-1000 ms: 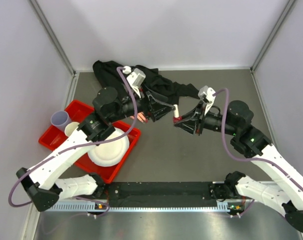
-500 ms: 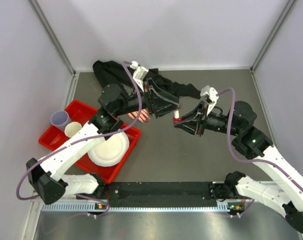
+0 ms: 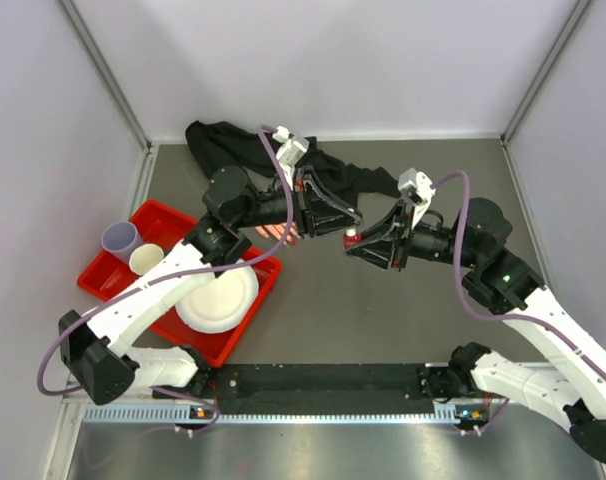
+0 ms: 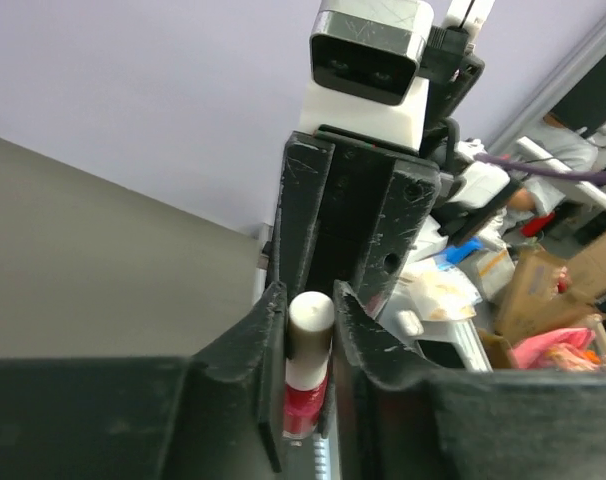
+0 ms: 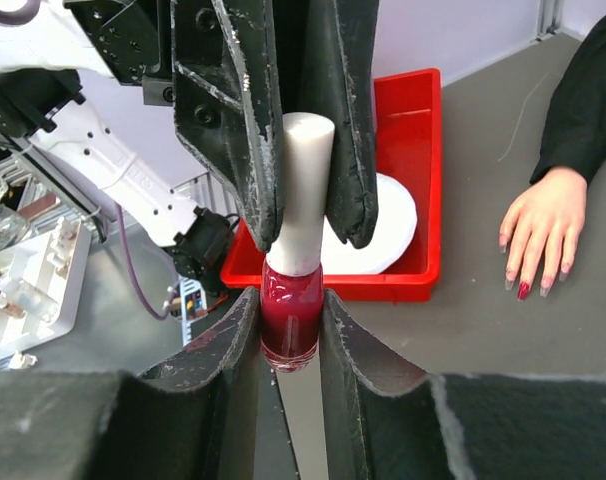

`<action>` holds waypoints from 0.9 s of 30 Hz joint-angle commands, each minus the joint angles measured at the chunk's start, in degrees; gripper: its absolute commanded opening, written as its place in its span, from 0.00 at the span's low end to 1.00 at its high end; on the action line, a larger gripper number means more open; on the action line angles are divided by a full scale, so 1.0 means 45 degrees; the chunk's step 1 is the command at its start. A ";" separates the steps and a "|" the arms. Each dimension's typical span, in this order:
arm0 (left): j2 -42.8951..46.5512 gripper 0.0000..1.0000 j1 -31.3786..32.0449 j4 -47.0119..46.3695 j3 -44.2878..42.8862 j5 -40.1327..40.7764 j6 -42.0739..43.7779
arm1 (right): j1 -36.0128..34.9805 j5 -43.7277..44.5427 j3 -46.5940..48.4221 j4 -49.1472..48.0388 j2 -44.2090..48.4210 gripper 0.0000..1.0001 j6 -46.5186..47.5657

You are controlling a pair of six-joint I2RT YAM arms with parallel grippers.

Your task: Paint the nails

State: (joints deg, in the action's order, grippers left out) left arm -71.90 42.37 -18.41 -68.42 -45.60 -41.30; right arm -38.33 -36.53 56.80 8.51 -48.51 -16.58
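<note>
The nails (image 5: 523,291) sit on the fingertips of the mannequin hand (image 5: 543,230). The hand lies flat on the bench (image 5: 463,330) at the end of a black sleeve (image 5: 588,90), near the red tray (image 5: 423,110). At least one nail shows dark red; the rest are too small to judge.

The polish bottle (image 5: 291,318) is held above the bench, well apart from the hand. The right pincer (image 5: 288,300) is clamped on its red glass body. The left pincer (image 4: 309,300) is closed on the white cap (image 5: 305,180) from the opposite end.

Step in hand, by judgement: opening the bottle. The next move calls for unscrewing the cap while the right pincer keeps the body fixed, then drawing the brush straight out.
</note>
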 commanded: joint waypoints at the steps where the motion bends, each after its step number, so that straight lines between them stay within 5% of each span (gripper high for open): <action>1: 0.0021 0.12 0.0018 0.0496 -0.0613 -0.0393 0.0680 | -0.0136 0.0714 0.0874 -0.0097 -0.0196 0.00 0.0480; 3: -0.0057 0.00 0.0077 0.2243 -0.1004 0.0169 0.1479 | -0.0155 0.1473 0.0972 0.0157 -0.0216 0.00 0.0733; 6: -0.0291 0.00 0.0834 0.5267 -0.2018 0.3016 0.2944 | -0.0290 0.2996 0.1225 0.0587 -0.0410 0.00 0.0832; 7: -0.0369 0.00 0.1109 0.5844 -0.2543 0.5442 0.3334 | -0.0485 0.3697 0.1323 0.1014 -0.0585 0.00 0.0929; 13: -0.0935 0.00 0.3627 0.7294 -0.3252 1.4858 0.2325 | -0.3702 1.2613 0.1540 0.1216 -0.1483 0.00 0.2158; 15: -0.1150 0.00 0.3670 0.7762 -0.3524 1.6240 0.1485 | -0.4392 1.4242 0.1442 0.0767 -0.1679 0.00 0.2471; 21: -0.1679 0.05 0.3670 0.7903 -0.4053 1.5607 0.0838 | -0.4491 1.3884 0.1364 0.0511 -0.1701 0.00 0.3175; 23: -0.1640 0.23 0.3631 0.7745 -0.3975 1.5059 0.0915 | -0.4433 1.3434 0.1421 0.0607 -0.1700 0.00 0.3254; 24: -0.1582 0.44 0.3573 0.7319 -0.3897 1.4612 0.1051 | -0.4394 1.2890 0.1460 0.0589 -0.1700 0.00 0.3409; 27: -0.0649 0.72 0.2796 0.6341 -0.3137 1.1899 0.1696 | -0.3889 1.0672 0.1324 0.0588 -0.1428 0.00 0.3294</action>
State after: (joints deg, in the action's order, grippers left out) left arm -79.57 57.78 15.53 -84.49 20.08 -35.05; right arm -57.58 21.87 61.76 15.49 -57.04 -4.05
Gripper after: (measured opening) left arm 0.562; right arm 0.244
